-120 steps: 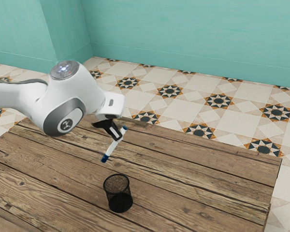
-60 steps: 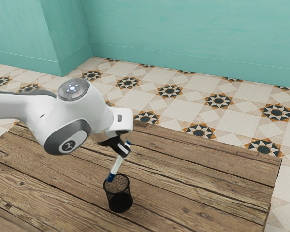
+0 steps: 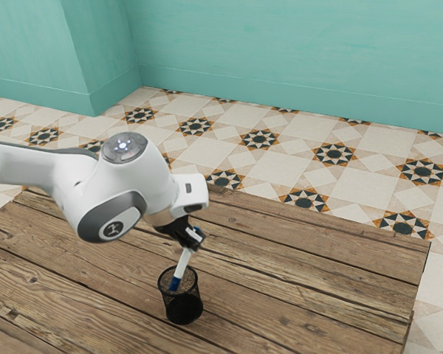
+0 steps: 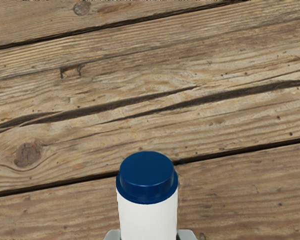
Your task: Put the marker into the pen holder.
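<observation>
My gripper [image 3: 195, 239] is shut on the upper part of the white marker [image 3: 183, 264], just above the black mesh pen holder [image 3: 182, 304]. The marker leans, and its lower blue end is inside the holder's rim. In the wrist view the marker [image 4: 148, 216] stands between grey fingertips that touch it from both sides, its blue end [image 4: 147, 172] in front of the planks. How deep the lower end sits inside the mesh is hard to tell.
The holder stands upright on the wooden plank table [image 3: 303, 284]. Beyond the table's far edge lie patterned floor tiles [image 3: 280, 162] and a teal wall [image 3: 280, 51].
My hand has moved down and toward the exterior view's right with the marker. The marker's lower end has passed from above the holder to within its rim.
</observation>
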You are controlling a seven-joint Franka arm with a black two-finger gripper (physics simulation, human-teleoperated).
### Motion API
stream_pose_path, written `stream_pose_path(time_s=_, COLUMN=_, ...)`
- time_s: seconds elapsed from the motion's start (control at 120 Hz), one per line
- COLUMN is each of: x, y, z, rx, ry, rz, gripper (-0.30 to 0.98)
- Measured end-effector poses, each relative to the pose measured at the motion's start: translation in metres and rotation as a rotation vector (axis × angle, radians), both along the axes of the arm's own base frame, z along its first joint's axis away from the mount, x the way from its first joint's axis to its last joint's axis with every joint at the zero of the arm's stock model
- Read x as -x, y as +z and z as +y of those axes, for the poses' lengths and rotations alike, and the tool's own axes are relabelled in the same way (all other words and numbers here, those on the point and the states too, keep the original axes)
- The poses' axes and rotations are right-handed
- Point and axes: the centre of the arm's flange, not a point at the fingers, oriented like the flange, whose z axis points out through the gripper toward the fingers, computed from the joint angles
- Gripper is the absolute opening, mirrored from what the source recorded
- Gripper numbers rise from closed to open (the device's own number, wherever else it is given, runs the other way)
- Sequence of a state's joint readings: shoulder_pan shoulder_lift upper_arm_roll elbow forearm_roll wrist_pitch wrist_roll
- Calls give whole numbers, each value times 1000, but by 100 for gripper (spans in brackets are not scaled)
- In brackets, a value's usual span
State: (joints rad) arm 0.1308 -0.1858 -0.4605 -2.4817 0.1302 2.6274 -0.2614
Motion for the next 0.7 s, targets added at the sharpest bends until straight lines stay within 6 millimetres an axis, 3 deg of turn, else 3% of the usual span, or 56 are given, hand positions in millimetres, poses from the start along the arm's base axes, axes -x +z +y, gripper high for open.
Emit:
stream_pose_path(time_s=0.133, x=1, y=15, z=1, rx=-1, ry=18, rz=-28, gripper=33)
stream_pose_path(time_s=0.183, x=-1, y=35, z=2, rx=-9, ry=24, rz=-66, gripper=40)
stream_pose_path(time_s=0.233, x=-13, y=64, z=22, rx=3, ry=70, rz=-115, gripper=46)
stream_pose_path(time_s=0.283, x=-31, y=104, z=42, rx=24, ry=123, rz=-166, gripper=51)
stream_pose_path(time_s=0.375, x=-66, y=217, z=51, rx=76, ry=196, rz=-224, gripper=57)
stream_pose_path(time_s=0.492, x=-85, y=306, z=98, rx=106, ry=312, rz=-164, gripper=62)
stream_pose_path(time_s=0.575, x=-84, y=327, z=135, rx=106, ry=387, rz=-84, gripper=64)
stream_pose_path(time_s=0.7, x=-78, y=332, z=160, rx=100, ry=447, rz=28, gripper=66)
